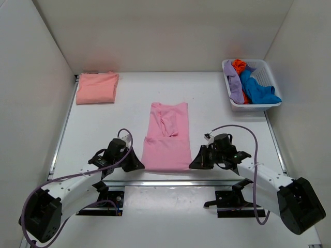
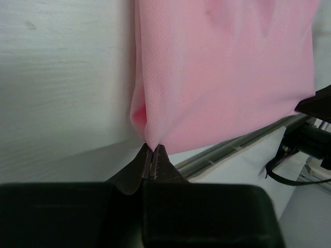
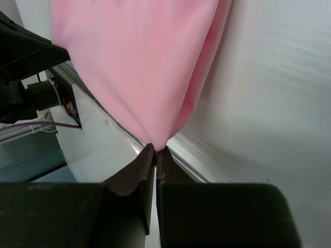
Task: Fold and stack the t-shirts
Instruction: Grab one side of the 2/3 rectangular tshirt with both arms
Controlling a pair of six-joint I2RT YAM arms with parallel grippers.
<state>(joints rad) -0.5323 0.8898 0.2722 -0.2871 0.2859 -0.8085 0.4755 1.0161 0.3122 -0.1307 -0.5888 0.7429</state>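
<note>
Light pink soft cloth t-shirt (image 1: 166, 147) lies folded narrow, centre of white tabletop (image 1: 217, 119). Left tool (image 1: 138, 166) pinches its near left corner, right tool (image 1: 194, 164) its near right corner. Salmon-peach cloth t-shirt (image 1: 96, 88) lies folded, far left.

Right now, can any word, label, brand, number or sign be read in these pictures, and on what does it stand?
None: no text can be read in any view. The pink t-shirt, the salmon t-shirt, the white basket, the left gripper and the right gripper show no print, label or number.
</note>
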